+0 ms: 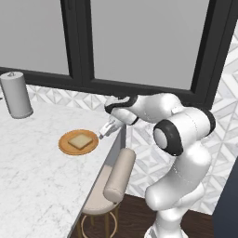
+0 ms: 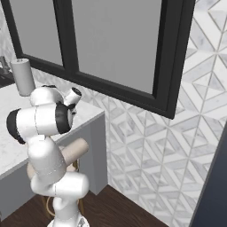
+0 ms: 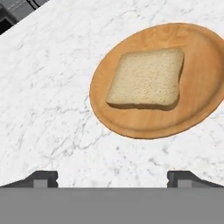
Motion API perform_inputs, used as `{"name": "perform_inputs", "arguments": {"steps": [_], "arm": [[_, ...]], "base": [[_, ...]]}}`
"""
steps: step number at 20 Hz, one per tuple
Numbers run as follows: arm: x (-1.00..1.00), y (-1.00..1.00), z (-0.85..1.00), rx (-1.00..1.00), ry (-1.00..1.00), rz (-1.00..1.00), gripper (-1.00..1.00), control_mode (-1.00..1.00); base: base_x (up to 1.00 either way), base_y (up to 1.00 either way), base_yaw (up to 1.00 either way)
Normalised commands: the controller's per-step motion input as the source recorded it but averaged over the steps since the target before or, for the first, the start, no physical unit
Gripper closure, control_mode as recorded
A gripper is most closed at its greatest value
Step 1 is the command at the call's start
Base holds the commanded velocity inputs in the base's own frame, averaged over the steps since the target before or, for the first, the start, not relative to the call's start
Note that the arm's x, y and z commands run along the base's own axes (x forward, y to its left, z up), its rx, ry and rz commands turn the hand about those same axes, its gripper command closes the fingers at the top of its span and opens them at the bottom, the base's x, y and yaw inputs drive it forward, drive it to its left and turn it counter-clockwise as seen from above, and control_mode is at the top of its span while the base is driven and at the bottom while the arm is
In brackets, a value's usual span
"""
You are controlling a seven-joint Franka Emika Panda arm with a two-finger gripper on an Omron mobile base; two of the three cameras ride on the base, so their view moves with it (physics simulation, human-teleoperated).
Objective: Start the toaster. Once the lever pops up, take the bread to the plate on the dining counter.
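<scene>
Hovering empty, the gripper (image 1: 105, 130) sits just off the near edge of the plate (image 1: 66, 148), jaws spread wide with nothing between them. In the hand view both dark fingertips (image 3: 42, 178) stand far apart over bare marble, clear of the plate rim. So: released.

The bread (image 3: 147, 78) lies flat on the plate, fully inside the rim and a bit off centre. The plate rests on the dining counter (image 1: 32, 186), near the counter's right edge. Placement looks done, judging from how things lie.

Risks from here, as I read it:
- Claw is low and close to the plate. A retreat that drags sideways instead of lifting first could clip the rim and slide the plate, or nudge the slice off.
- Plate is not far from the counter edge, so a shove toward that side could push it over.
- A stool (image 1: 114, 186) with a padded backrest stands right under the arm, beside the counter. Elbow swinging down or the base driving off early could knock it.
- Arm is folded tight near the window frame (image 1: 83, 56) and tiled wall (image 2: 150, 146); a wide swing back risks contact there.
- Grey cylinder (image 1: 16, 95) stands upright at the far end of the counter, well apart from the plate; low risk.

Toaster and lever can't be checked from these views.
</scene>
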Motion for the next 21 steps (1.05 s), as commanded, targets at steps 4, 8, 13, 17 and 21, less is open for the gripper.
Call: {"name": "perform_inputs", "arguments": {"steps": [4, 8, 13, 17, 21], "arm": [[-0.74, -0.07, 0.79, -0.10, -0.01, -0.13, -1.00, -1.00], [-0.91, -0.13, 0.74, -0.24, -0.03, -0.11, -1.00, -1.00], [-1.00, -0.31, 0.47, -0.27, -0.09, -0.12, -1.00, -1.00], [-1.00, -0.42, 0.33, -0.27, -0.22, -0.16, -1.00, -1.00], [-1.00, -0.54, 0.18, -0.22, -0.25, -0.16, -1.00, -1.00]], "base": [[0.00, 0.00, 0.00], [0.00, 0.00, 0.00], [0.00, 0.00, 0.00], [0.00, 0.00, 0.00], [0.00, 0.00, 0.00]]}}
